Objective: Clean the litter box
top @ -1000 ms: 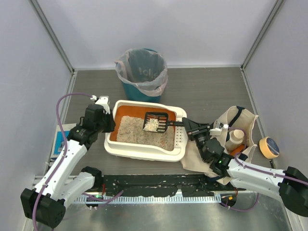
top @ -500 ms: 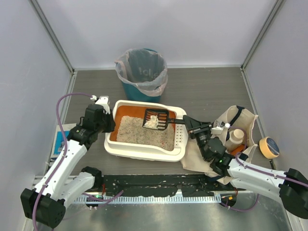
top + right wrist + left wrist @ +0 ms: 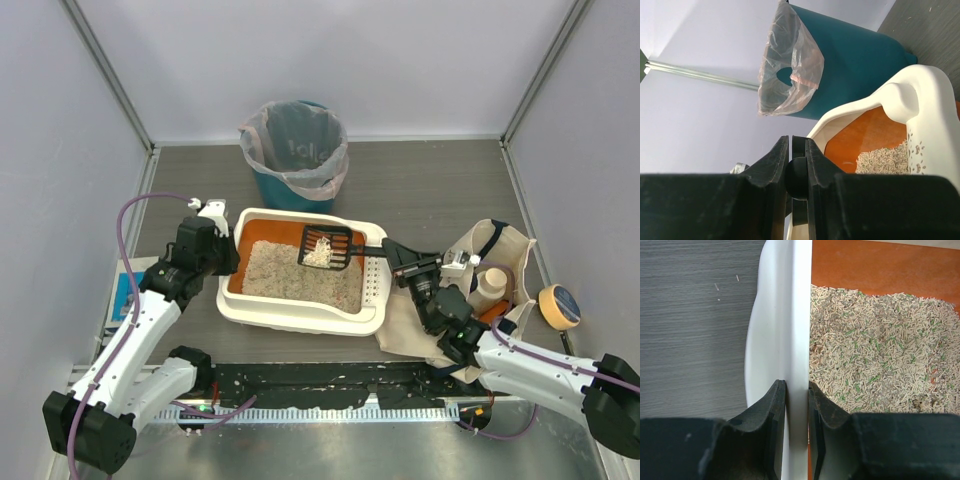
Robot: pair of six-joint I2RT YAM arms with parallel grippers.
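The large rectangular cream-white plastic litter box (image 3: 300,318) with orange inner walls is seen at the middle of the dark grey wood-grain table (image 3: 430,190), between the two arms, with its perforated rim end turned toward the right arm and its bed of grey-beige pellet litter (image 3: 285,272) still spread across the floor. Its left wall is pinched between the nearly closed jaws of the left gripper (image 3: 796,385), one finger outside and one inside the rim, so the box is judged to be steadied. Above the far right part of the litter a black slotted plastic scoop (image 3: 325,247) is held, and a small heap of pale clumps (image 3: 318,254) is carried in it. The scoop's dark handle (image 3: 795,177) is clamped between the jaws of the right gripper (image 3: 400,262), which are pressed tight around it. Compared with a second ago, the scoop has been raised off the litter and drawn toward the far wall of the box, while the clumps have been kept in its bowl; the left gripper's hold has not been altered. From this it is judged that a scoop of waste has been lifted and is still being sifted over the box, and that the carry to the round teal bin (image 3: 295,150) lined with clear plastic, standing just beyond the box's far edge, comes only after that. A spill over the rim could be risked if the scoop were tilted on the way.
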